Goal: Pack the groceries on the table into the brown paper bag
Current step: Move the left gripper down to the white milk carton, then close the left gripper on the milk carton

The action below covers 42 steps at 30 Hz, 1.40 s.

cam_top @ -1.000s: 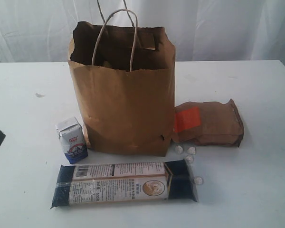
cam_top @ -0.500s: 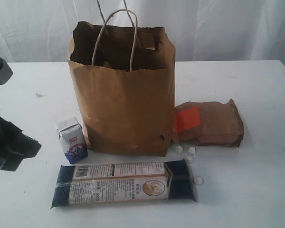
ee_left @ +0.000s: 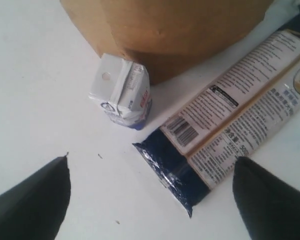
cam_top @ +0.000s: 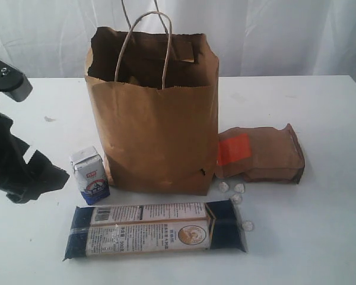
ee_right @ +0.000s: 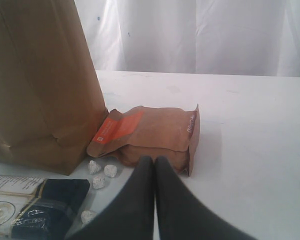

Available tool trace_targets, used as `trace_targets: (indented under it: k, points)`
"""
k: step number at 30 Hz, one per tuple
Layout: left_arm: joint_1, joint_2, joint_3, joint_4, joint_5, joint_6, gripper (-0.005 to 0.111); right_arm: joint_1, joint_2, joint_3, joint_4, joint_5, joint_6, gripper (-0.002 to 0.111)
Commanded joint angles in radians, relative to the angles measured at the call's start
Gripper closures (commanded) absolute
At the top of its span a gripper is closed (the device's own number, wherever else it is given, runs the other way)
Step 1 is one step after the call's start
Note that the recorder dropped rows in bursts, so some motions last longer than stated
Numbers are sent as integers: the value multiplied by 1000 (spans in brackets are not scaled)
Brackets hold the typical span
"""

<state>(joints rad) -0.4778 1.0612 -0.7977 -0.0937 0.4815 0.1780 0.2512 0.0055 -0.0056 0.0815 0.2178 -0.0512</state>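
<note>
The brown paper bag (cam_top: 154, 119) stands upright mid-table with its mouth open. Left of its base stands a small blue-white carton (cam_top: 90, 175) (ee_left: 122, 92). In front lies a long dark-blue noodle pack (cam_top: 157, 228) (ee_left: 225, 130). A brown orange-labelled pouch (cam_top: 261, 153) (ee_right: 150, 135) lies to the bag's right, with tiny wrapped candies (cam_top: 232, 191) (ee_right: 102, 172) beside it. My left gripper (cam_top: 44, 169) (ee_left: 152, 160) hovers open and empty, left of the carton and over the pack's dark end. My right gripper (ee_right: 155, 160) is shut on nothing, pointing at the pouch; the exterior view does not show it.
The white table (cam_top: 320, 237) runs wide on all sides. A white curtain (cam_top: 285, 35) hangs behind its far edge. A small dark mark (cam_top: 50, 119) sits on the table at the left. The bag's twisted handles (cam_top: 148, 41) stick up above its rim.
My left arm has come in from the left edge and moved right toward the carton. Its jaws have spread apart. The groceries and bag have not moved.
</note>
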Motion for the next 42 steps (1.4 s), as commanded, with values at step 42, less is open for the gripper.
trace_targets:
  k: [42]
  points:
    - [0, 255, -42, 57, -253, 42, 1, -4, -6, 6, -7, 2, 34, 108]
